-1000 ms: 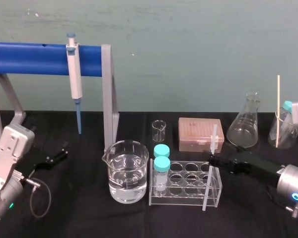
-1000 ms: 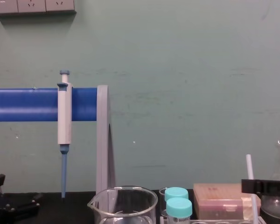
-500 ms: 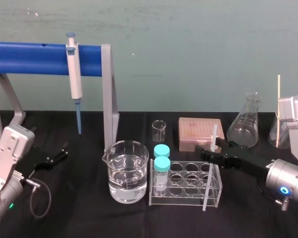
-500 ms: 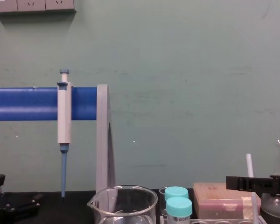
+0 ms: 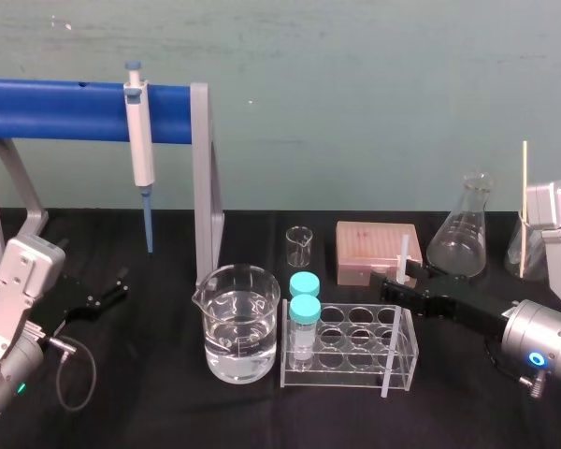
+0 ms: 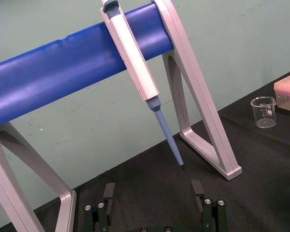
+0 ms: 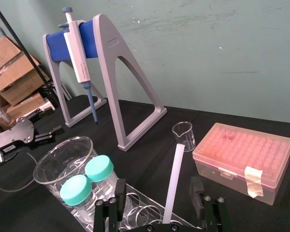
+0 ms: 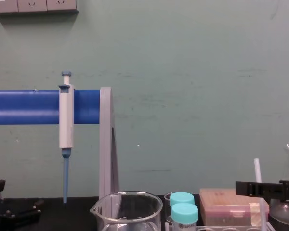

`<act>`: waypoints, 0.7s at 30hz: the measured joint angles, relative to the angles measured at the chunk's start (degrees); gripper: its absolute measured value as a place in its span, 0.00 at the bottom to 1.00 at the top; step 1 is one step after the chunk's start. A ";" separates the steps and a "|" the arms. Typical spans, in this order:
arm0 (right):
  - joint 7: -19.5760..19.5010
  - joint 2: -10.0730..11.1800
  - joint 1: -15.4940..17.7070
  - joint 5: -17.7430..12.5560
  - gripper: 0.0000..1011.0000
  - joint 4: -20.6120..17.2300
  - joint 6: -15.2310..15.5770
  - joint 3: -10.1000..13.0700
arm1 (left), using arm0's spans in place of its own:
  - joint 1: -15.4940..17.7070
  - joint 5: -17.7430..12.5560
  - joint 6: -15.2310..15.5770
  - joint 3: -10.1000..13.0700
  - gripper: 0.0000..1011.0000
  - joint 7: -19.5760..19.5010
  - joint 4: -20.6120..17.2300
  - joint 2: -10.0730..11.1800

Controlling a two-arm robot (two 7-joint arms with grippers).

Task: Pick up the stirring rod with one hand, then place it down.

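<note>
The stirring rod [image 5: 395, 318] is a thin white translucent rod that leans upright in the right end of a clear tube rack [image 5: 348, 377]. My right gripper [image 5: 400, 284] reaches in from the right at the rod's upper part. In the right wrist view the rod [image 7: 173, 176] rises between the black fingers [image 7: 197, 189], which stand well apart and do not touch it, so the right gripper [image 7: 157, 187] is open. From the chest view the rod's top [image 8: 257, 169] sticks up above the gripper. My left gripper [image 6: 152, 191] is parked open at the far left [image 5: 110, 286], holding nothing.
A water-filled beaker [image 5: 241, 323] stands left of the rack, which holds two teal-capped tubes [image 5: 305, 309]. Behind are a small beaker [image 5: 299, 246], a pink tip box [image 5: 378, 251] and a conical flask [image 5: 460, 236]. A pipette [image 5: 141, 140] hangs on the blue stand [image 5: 65, 110].
Over the last second my right gripper slid left, bringing its open jaws around the rod's upper part. The rod and the left arm have not moved.
</note>
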State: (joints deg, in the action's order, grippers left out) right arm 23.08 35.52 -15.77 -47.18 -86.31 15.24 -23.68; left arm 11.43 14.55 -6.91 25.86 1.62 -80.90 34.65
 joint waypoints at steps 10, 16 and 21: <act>0.00 0.03 0.06 -0.08 0.56 -0.06 0.06 0.08 | 0.00 0.00 0.00 0.00 0.99 0.00 0.00 0.00; 0.01 0.06 0.09 -0.12 0.36 -0.09 0.10 0.11 | 0.00 0.00 0.00 0.00 0.99 0.00 0.00 0.00; 0.02 0.06 0.11 -0.17 0.22 -0.09 0.10 0.14 | 0.00 0.00 0.00 0.00 0.99 0.00 0.00 0.00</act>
State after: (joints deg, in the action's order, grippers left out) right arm 23.11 35.58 -15.66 -47.35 -86.40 15.34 -23.55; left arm 11.43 14.55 -6.91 25.86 1.62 -80.90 34.65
